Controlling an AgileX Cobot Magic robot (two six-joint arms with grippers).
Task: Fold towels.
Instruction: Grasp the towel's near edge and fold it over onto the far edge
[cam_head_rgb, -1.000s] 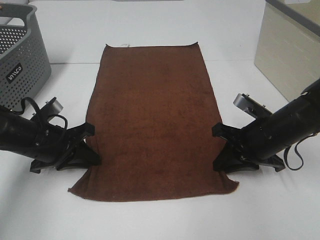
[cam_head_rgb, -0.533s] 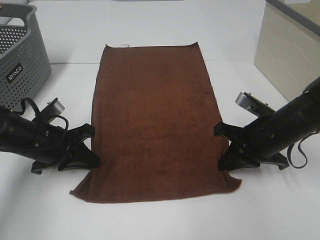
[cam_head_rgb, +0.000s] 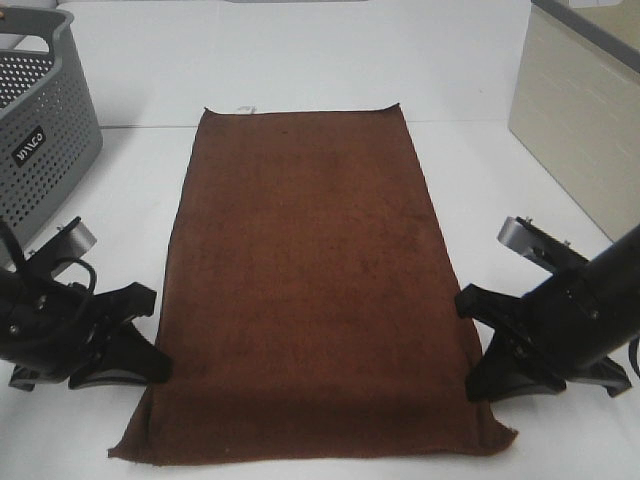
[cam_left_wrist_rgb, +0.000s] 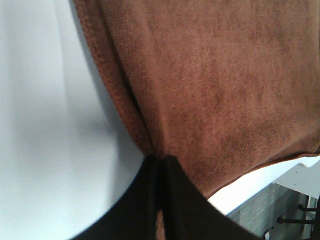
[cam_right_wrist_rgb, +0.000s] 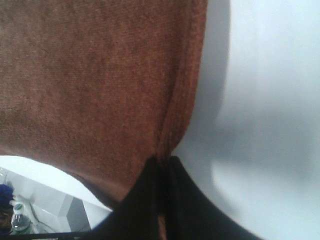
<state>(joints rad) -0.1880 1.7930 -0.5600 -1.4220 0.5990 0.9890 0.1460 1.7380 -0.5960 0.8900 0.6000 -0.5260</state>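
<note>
While gripped at both sides, the towel (cam_head_rgb: 310, 280) lies spread.
Closed tight, left gripper (cam_left_wrist_rgb: 159, 164) and right gripper (cam_right_wrist_rgb: 162, 163) pinch its hems.

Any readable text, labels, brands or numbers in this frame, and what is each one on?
On the grey basket: a dark label with white letters, too blurred to read with certainty.
On the towel: a small white tag, too small to show any text.
No other writing is visible.

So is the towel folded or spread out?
Spread out. The towel is one layer on the table, nothing doubled over; the left gripper and right gripper pinch its long edges.
</note>
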